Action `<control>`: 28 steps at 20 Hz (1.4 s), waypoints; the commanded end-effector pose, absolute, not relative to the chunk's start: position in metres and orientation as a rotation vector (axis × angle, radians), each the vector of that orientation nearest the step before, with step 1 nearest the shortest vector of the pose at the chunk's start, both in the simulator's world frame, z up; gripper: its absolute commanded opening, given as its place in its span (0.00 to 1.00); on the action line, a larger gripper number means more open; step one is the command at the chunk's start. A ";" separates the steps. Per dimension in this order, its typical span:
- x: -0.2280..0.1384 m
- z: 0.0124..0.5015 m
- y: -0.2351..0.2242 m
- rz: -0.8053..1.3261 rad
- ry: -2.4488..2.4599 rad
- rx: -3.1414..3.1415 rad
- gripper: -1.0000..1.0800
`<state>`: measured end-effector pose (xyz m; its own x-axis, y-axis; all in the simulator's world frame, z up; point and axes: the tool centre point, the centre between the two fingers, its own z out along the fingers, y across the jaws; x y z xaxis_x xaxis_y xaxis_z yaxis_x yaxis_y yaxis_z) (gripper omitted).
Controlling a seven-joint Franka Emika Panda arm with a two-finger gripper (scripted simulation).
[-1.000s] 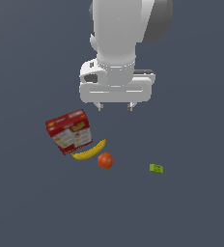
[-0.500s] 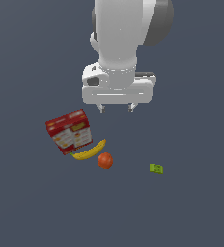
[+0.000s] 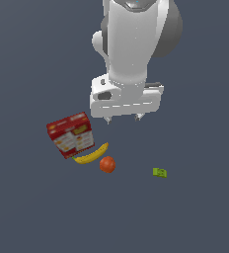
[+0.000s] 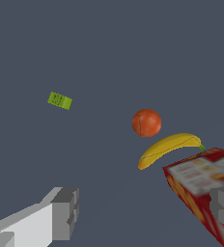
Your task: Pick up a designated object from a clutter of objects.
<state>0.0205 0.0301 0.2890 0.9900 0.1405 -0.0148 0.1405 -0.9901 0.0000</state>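
a white robot arm hangs over a plain dark grey-blue surface [image 3: 32,207], its wrist pointing straight down and its hand [image 3: 122,118] raised clear of everything below. the two fingers stand well apart with nothing between them; in the wrist view one grey fingertip [image 4: 65,213] shows on one side and the other on the opposite edge, overlapping the box in the picture.

the tiny green block [image 3: 159,172] lies flat on the surface, alone, below the hand and off toward the exterior view's right, well apart from the other things. faint dark marks show on its top in the wrist view [image 4: 60,101].

the rest of the clutter sits below the hand toward the exterior view's left. a red printed box [image 3: 71,135] lies there, with a yellow banana [image 3: 92,155] just beside its lower edge, and an orange-red ball [image 3: 107,164] close by the banana's outer curve. whether ball and banana touch cannot be told.

the surface is bare, uniform and unmarked, filling both views; no walls or room are visible.
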 end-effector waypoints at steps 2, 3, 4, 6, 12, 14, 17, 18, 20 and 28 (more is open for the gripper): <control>0.031 0.276 0.040 -0.025 0.356 3.110 0.96; 0.035 0.271 0.044 -0.025 0.402 3.101 0.96; 0.038 0.266 0.048 -0.026 0.451 3.092 0.96; 0.046 0.255 0.057 -0.027 0.557 3.068 0.96; 0.068 0.217 0.087 -0.031 0.897 2.974 0.96; 0.074 0.204 0.098 -0.032 1.009 2.937 0.96; 0.082 0.183 0.115 -0.033 1.173 2.875 0.96; 0.085 0.176 0.120 -0.032 1.227 2.853 0.96; 0.089 0.162 0.132 -0.031 1.334 2.806 0.96; 0.100 0.106 0.176 -0.020 1.717 2.608 0.96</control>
<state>0.0986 0.1683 0.1160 0.4397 0.8978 -0.0248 0.8982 -0.4396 0.0103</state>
